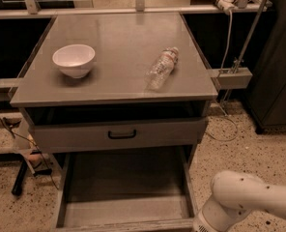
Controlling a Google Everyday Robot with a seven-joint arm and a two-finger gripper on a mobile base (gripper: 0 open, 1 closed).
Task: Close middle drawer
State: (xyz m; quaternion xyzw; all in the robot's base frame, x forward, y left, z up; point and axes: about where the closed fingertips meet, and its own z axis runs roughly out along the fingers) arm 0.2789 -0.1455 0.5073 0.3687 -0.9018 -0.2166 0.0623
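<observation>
Table of grey metal (123,37) is filling the middle of the view. A round white ceramic bowl (74,59) is sitting upright toward the table's left side, and a clear plastic bottle (162,67) is lying on its side toward the table's right side, well apart from the bowl. Just under the tabletop, a taller-fronted grey drawer (75,137) with a small black loop handle (122,134) is showing a dark gap above its front. Below that, the wide grey middle drawer (126,209) is standing pulled far out of the table, its deep plain tray open to view and its low front lying along the bottom edge. A white robot arm (249,202) is reaching in at the table's lower right, just beside the middle drawer's right front corner. The end effector is lying past the bottom edge, so I cannot tell its state.
</observation>
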